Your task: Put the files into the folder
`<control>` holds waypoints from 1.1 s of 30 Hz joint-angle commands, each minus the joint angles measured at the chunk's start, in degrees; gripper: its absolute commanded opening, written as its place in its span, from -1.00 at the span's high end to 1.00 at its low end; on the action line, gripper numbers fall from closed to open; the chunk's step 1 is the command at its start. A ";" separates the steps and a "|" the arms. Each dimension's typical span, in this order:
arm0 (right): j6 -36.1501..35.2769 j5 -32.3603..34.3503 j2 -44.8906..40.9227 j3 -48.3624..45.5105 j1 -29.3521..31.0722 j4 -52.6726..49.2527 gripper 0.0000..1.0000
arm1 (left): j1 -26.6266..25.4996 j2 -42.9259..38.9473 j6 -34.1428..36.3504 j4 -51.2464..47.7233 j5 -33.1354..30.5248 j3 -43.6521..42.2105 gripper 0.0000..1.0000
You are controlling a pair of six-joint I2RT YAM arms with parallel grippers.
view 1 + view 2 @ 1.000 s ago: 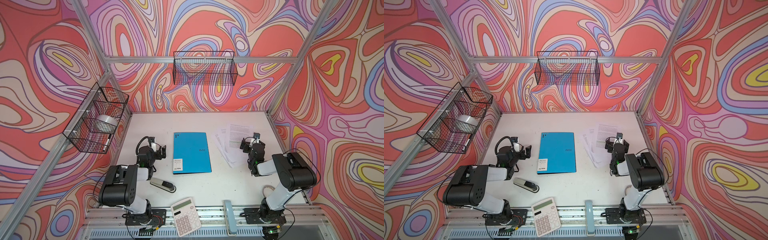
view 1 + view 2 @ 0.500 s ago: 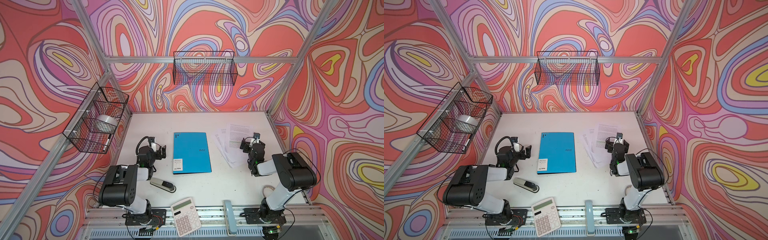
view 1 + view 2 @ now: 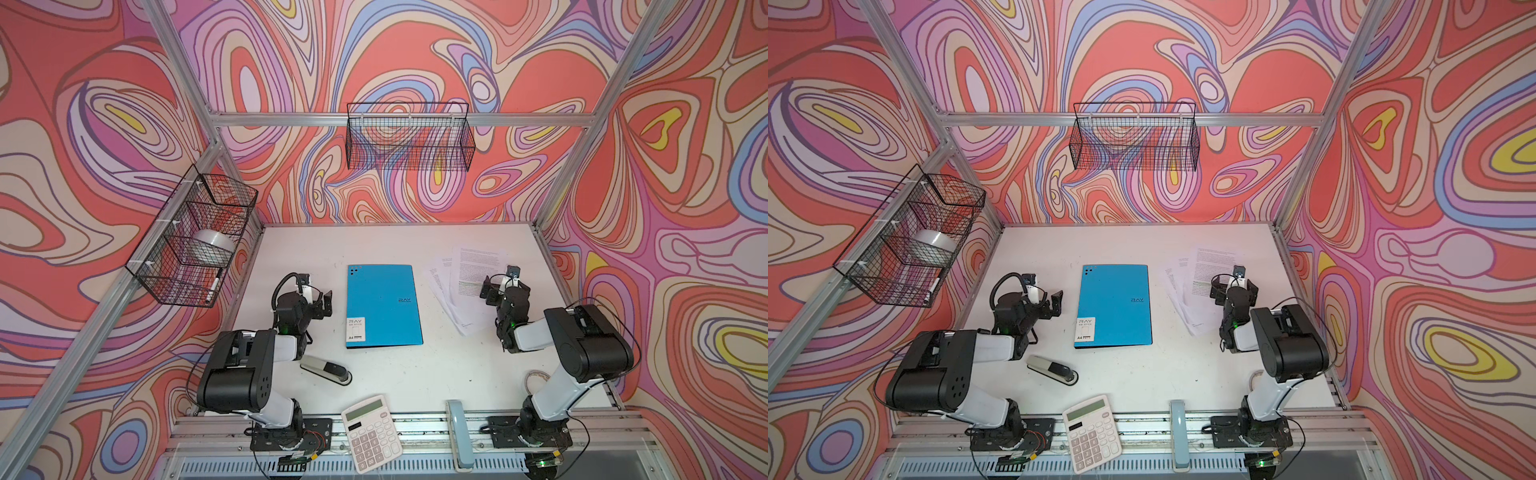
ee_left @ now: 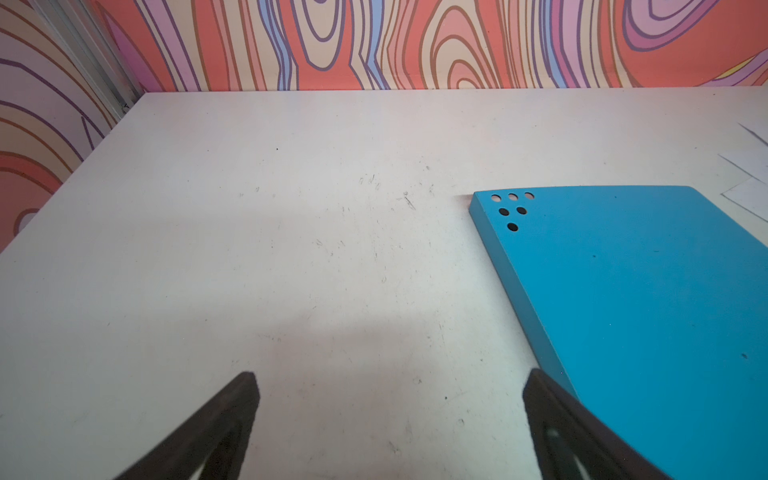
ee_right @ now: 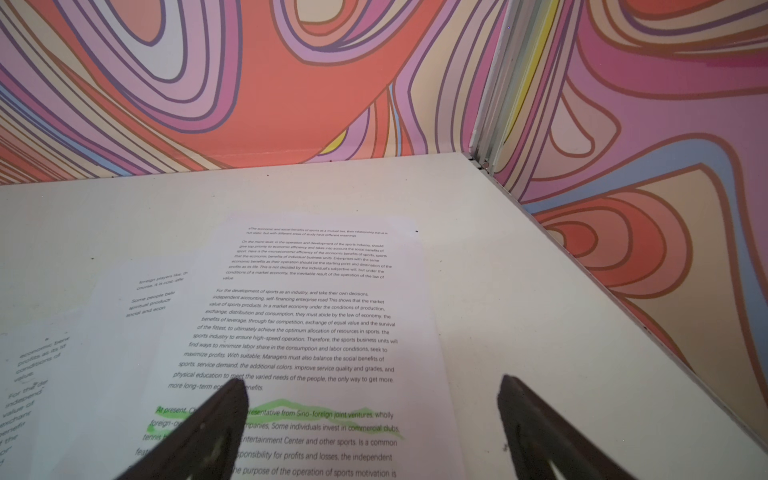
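Observation:
The folder (image 3: 382, 305) (image 3: 1115, 305) lies closed and flat mid-table, bright blue with "RAY" lettering and a white label. The files (image 3: 465, 286) (image 3: 1200, 282) are a few fanned white printed sheets to its right; the top sheet (image 5: 307, 324) carries a green highlighted band. My left gripper (image 3: 322, 303) (image 4: 390, 376) is open just left of the folder (image 4: 644, 291), low over bare table, with one finger beside the folder's spine edge. My right gripper (image 3: 504, 286) (image 5: 372, 381) is open above the right edge of the files, holding nothing.
A stapler (image 3: 326, 370) lies near the left arm. A calculator (image 3: 371, 432) and a grey-blue tool (image 3: 459, 432) sit on the front rail. A tape roll (image 3: 536, 380) lies by the right arm's base. Wire baskets hang on the back wall (image 3: 409, 137) and left wall (image 3: 195, 232).

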 commanded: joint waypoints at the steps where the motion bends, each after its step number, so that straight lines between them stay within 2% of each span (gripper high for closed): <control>1: 0.08 -0.23 0.55 0.69 -0.25 -0.11 -0.97 | -0.09 0.26 0.78 1.90 -0.53 0.36 -1.00; 13: 0.89 -1.52 0.42 1.30 -1.03 -1.69 -0.97 | -0.09 0.16 0.87 1.89 -1.27 0.36 -1.00; 17: 1.82 1.42 -0.59 0.59 -1.12 -0.91 -0.97 | -0.09 -2.29 0.72 -1.31 -1.74 1.07 -1.00; 20: 0.58 -0.68 -3.07 0.86 -1.11 -3.22 -0.95 | -0.09 -6.73 0.58 -8.60 -2.04 3.12 -1.00; 27: 0.48 -0.56 -11.43 4.68 -0.84 -16.83 -0.97 | -0.09 -16.98 3.79 -27.19 -0.73 8.21 -1.00; 29: 2.13 -0.37 -15.05 6.58 -0.84 -23.58 -0.97 | -0.09 -19.21 6.01 -35.19 -0.22 11.63 -1.00; 33: 7.76 -0.60 -22.68 14.33 -0.81 -44.09 -0.97 | -0.09 -22.63 12.11 -55.41 3.28 19.95 -1.00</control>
